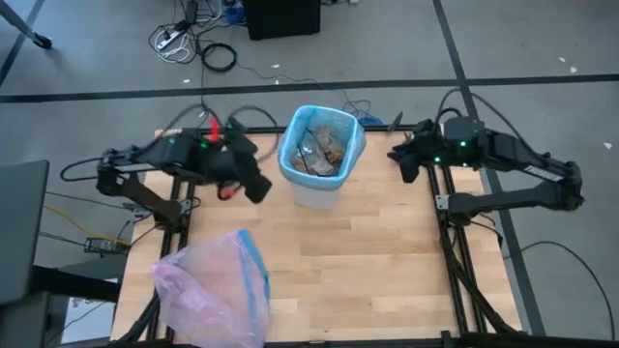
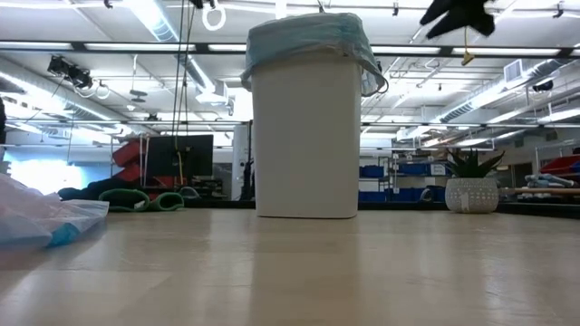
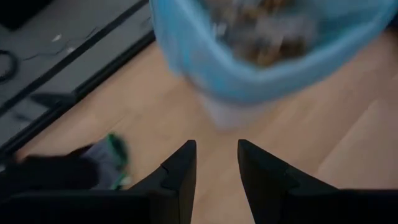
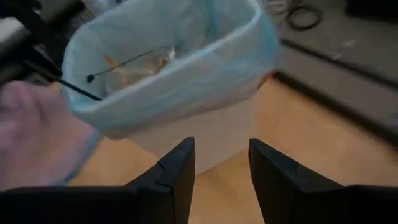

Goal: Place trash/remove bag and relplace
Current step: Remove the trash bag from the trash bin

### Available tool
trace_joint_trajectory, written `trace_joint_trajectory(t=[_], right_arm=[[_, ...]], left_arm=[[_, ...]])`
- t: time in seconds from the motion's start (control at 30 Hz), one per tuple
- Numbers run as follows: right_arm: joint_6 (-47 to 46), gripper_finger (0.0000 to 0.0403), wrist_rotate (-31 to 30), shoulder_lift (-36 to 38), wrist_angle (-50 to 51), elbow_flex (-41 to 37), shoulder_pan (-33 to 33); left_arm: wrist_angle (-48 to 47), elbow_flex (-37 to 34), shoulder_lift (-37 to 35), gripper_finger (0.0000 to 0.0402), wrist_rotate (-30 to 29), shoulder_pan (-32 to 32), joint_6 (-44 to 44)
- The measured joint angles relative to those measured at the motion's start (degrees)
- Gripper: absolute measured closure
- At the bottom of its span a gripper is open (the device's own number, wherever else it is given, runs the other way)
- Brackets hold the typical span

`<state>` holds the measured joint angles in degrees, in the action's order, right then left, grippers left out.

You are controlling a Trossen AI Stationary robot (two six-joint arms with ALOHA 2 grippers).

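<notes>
White bin [image 1: 314,193]: upright at the table's [image 1: 358,261] far edge, lined with the light-blue bag [image 1: 290,159], its rim folded over the bin's lip. Trash [image 1: 327,147]: leaf clumps, twigs and clear wrappers, inside the bag. Left gripper [image 1: 253,186]: just beside the bin, fingers [image 3: 180,168] narrowly parted, empty. Right gripper [image 1: 406,164]: beyond the bin's other side, fingers [image 4: 177,165] apart, empty. Pink bag [image 1: 208,285]: near corner, well apart.
</notes>
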<state>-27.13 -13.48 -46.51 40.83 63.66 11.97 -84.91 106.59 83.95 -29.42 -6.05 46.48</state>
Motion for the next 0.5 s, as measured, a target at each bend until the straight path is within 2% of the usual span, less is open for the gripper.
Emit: trace_joint_trajectory(t=[0.13, 0.27, 0.4, 0.5], right_arm=[[-4.4, 0.0278, 14.5, 3.9, -13.4, -12.4, 8.8], [-12.3, 0.0282, 30.2, 5.2, -32.9, -25.0, 18.3], [-20.3, 0.0279, 40.4, 4.8, -49.6, -33.1, 27.3], [-23.7, 0.0275, 46.8, 4.0, -56.6, -36.0, 33.4]], left_arm=[[9.4, 0.0, -2.5, 0.0275, 2.5, 3.6, -2.3], [18.5, 0.0, -2.2, 0.0275, 10.6, 7.6, -5.6], [19.5, 0.0, -1.6, 0.0275, 15.3, 11.3, -5.8], [18.8, 0.0, -1.5, 0.0275, 16.3, 13.7, -4.9]])
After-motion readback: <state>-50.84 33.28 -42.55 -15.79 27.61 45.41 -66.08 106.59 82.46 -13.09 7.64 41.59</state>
